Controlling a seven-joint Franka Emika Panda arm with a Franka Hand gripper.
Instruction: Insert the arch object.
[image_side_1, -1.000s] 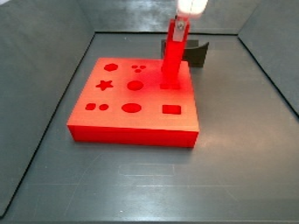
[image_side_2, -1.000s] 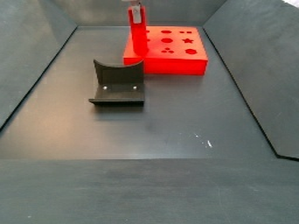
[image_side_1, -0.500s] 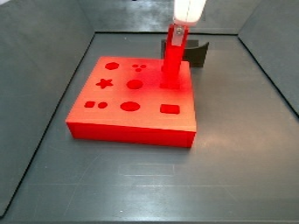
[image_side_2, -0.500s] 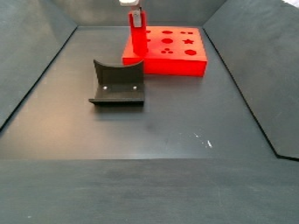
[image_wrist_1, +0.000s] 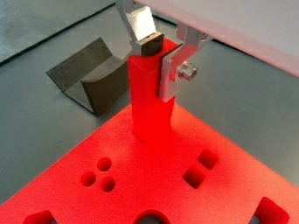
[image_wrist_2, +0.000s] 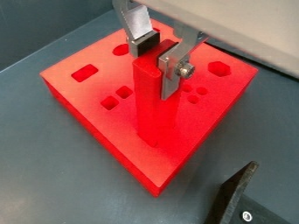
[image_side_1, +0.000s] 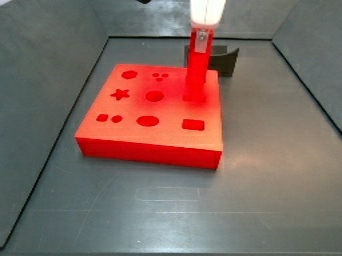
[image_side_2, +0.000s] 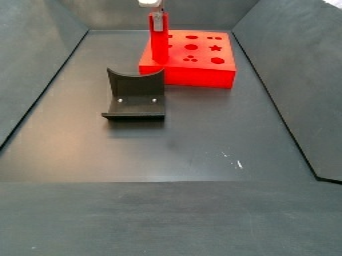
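Note:
The arch object, a slim red bar (image_wrist_1: 152, 101), stands upright with its lower end in a hole of the red holed board (image_wrist_1: 152, 179). It shows in both wrist views (image_wrist_2: 149, 105) and both side views (image_side_1: 198, 70) (image_side_2: 156, 48). My gripper (image_wrist_1: 160, 63) is above the bar, with its fingers on either side of the bar's top end. The jaws press against the bar, so the gripper is closed. The gripper also shows in the wrist view (image_wrist_2: 160, 61) and side views (image_side_1: 202, 28) (image_side_2: 155, 10).
The board (image_side_1: 160, 140) lies on the dark floor (image_side_2: 201, 130) of a walled bin. It has several shaped holes. The dark fixture (image_side_2: 134, 95) stands on the floor beside the board, also in a wrist view (image_wrist_1: 87, 74) and a side view (image_side_1: 227, 60).
The gripper has come down a little with the bar. The bar has stayed upright in the board.

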